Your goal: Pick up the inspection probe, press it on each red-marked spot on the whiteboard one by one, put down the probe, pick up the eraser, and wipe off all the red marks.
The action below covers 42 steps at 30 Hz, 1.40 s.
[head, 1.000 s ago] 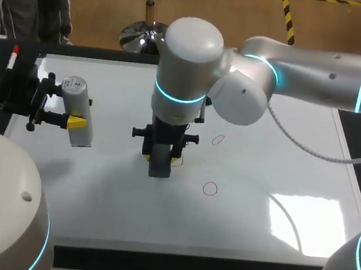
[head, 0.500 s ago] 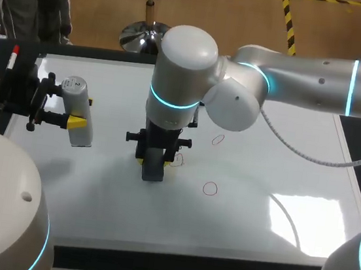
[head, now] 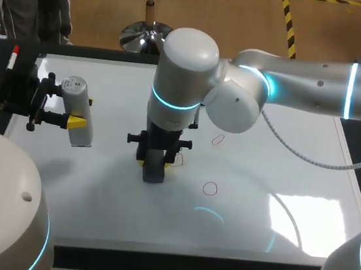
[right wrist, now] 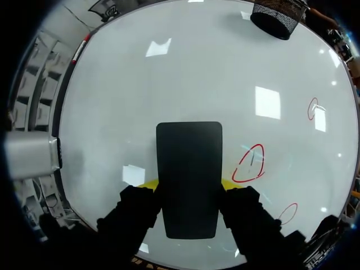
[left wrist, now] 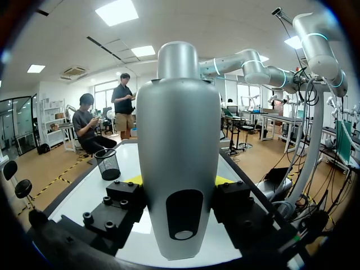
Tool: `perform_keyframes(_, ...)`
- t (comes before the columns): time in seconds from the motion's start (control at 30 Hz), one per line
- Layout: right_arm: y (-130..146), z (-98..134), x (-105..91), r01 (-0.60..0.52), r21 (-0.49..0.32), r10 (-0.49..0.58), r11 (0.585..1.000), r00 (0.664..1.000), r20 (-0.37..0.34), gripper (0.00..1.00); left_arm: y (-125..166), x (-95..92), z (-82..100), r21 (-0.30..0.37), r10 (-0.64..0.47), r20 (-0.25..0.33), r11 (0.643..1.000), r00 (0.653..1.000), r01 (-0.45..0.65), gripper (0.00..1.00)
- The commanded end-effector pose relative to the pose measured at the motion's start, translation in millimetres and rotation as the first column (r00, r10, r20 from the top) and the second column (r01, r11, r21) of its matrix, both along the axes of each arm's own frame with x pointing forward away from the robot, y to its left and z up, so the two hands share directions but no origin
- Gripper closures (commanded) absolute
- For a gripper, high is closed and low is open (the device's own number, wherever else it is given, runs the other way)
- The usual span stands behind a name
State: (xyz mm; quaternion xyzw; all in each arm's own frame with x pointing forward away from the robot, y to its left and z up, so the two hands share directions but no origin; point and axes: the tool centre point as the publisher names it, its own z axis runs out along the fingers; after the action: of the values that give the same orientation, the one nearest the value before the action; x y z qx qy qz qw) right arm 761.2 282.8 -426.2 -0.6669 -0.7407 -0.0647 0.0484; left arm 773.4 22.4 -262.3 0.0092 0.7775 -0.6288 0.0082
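Note:
A white whiteboard [head: 94, 197] covers the table. My right gripper [head: 156, 160] points down at its middle, shut on a black eraser [head: 154, 171] [right wrist: 189, 177] that rests on the board. One red ring [right wrist: 249, 163] [head: 178, 159] lies just beside the eraser, and two more red rings [head: 217, 139] [head: 210, 189] lie further right. My left gripper [head: 61, 110] [left wrist: 179, 197] hovers over the board's left side, shut on the grey inspection probe [head: 78, 112] [left wrist: 179, 152], which stands upright in its fingers.
A red-capped marker [head: 13, 56] stands at the board's far left edge. A black mesh cup [right wrist: 279, 17] [left wrist: 107, 163] sits at one end of the board. The board's front and right parts are bare apart from glare.
My right arm has slid the eraser a little left and toward the front edge, then settled. The left arm and probe have not moved.

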Motion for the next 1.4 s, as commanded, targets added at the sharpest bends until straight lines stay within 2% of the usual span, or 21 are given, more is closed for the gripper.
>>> perform_keyframes(0.03, -10, -10, 3.3, 0.001, 0.003, -0.001, 1.000, 1.000, -0.008, 1.00, 1, -0.5, 0.8, -0.002, 0.000, 0.003, 1.000, 1.000, 0.000, 1.00)
perform_keyframes(0.63, -44, -21, 5.5, 0.031, -0.032, -0.032, 0.999, 0.999, -0.028, 1.00, 1, -0.5, 0.8, -0.002, 0.000, 0.003, 1.000, 1.000, 0.000, 1.00)
perform_keyframes(1.07, -84, -22, 2.7, 0.097, -0.089, -0.102, 0.991, 0.994, -0.049, 1.00, 1, -0.5, 0.8, -0.002, 0.000, 0.003, 1.000, 1.000, 0.000, 1.00)
perform_keyframes(1.23, -95, -15, 5.3, 0.117, -0.105, -0.123, 0.988, 0.991, -0.051, 1.00, 1, -0.5, 0.8, -0.002, 0.000, 0.003, 1.000, 1.000, 0.000, 1.00)
perform_keyframes(1.4, -86, 4, 7.3, 0.104, -0.106, -0.107, 0.989, 0.994, -0.017, 1.00, 1, -0.5, 0.8, -0.002, 0.000, 0.003, 1.000, 1.000, 0.000, 1.00)
